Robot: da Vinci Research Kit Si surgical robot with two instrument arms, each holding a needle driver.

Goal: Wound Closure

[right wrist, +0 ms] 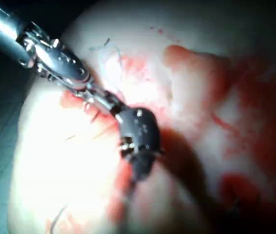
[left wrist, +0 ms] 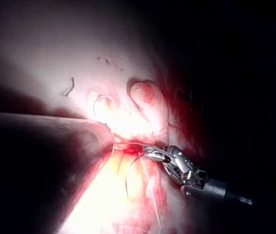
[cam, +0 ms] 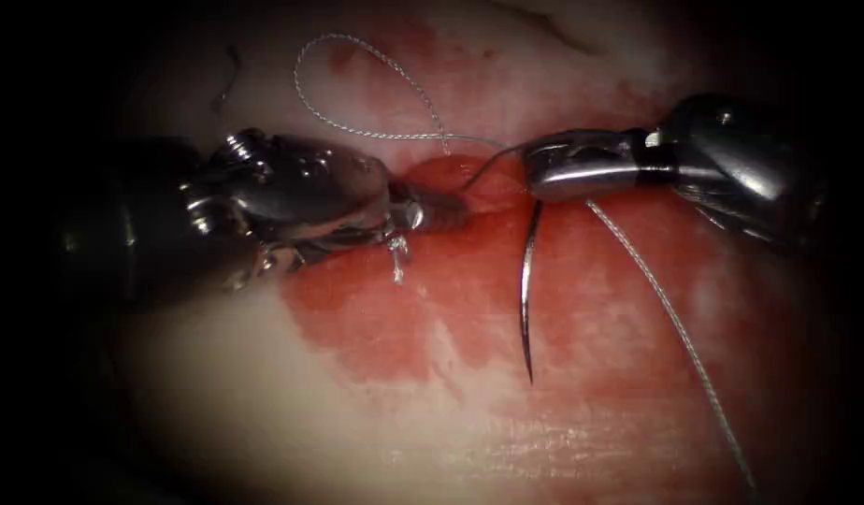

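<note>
My right tool (cam: 537, 171) comes in from the right with its jaws shut on the curved needle (cam: 525, 281) near its thread end. The needle hangs down from the jaws over the tissue (cam: 264, 402), its tip free and out of the tissue. My left tool (cam: 443, 211) lies across from the left, its jaws shut at the red-stained cut (cam: 455, 178). A thin dark strand of thread runs from their tip toward the right jaws. The thread (cam: 357, 56) loops above both tools. Another strand (cam: 680, 332) trails to the lower right. The left wrist view shows the right tool (left wrist: 152, 153) and the needle (left wrist: 128, 178).
Red fluid (cam: 385, 318) covers the tissue below and between the tools. A short knotted thread end (cam: 396, 257) sticks up just under the left tool. In the right wrist view the left tool (right wrist: 106, 101) reaches in close to the right tool's wrist (right wrist: 138, 129).
</note>
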